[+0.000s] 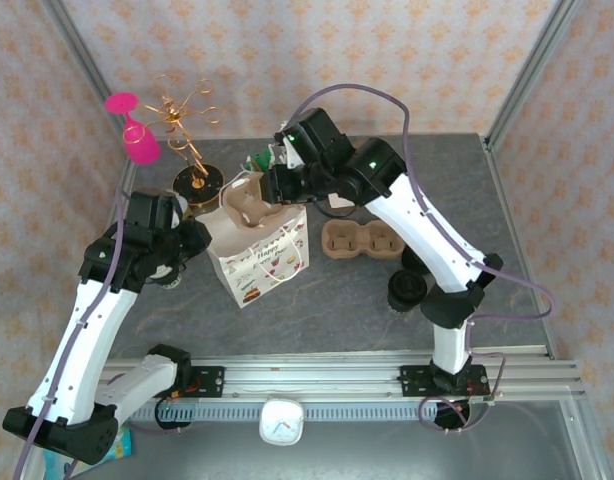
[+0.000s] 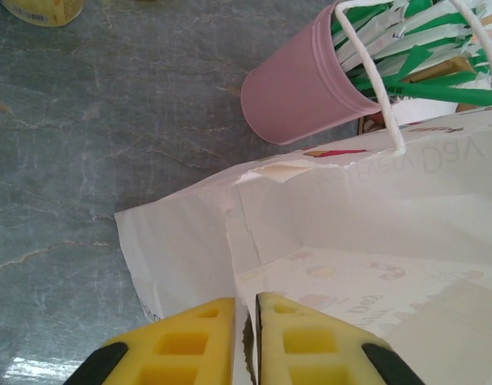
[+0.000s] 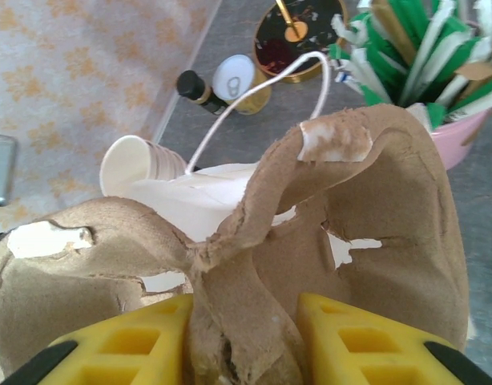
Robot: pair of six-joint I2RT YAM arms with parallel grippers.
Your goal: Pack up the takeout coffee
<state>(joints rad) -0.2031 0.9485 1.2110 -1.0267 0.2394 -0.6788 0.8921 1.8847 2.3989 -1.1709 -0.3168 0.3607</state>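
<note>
Top cam overhead, wrist cams close, facing down, all share bag [image 1: 262, 262]

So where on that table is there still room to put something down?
Free: the bare tabletop between the gift bag and the front rail, and the far right corner behind the spare cup carrier. Crowded: back left, around the bag, the gold stand and the pink cup.

Bright, even light; soft shadows, one glare patch on the grey marbled tabletop [image 2: 70, 160]. The near brown cardboard cup carrier [image 3: 374, 208] and white paper bag [image 2: 350, 224] blur.
</note>
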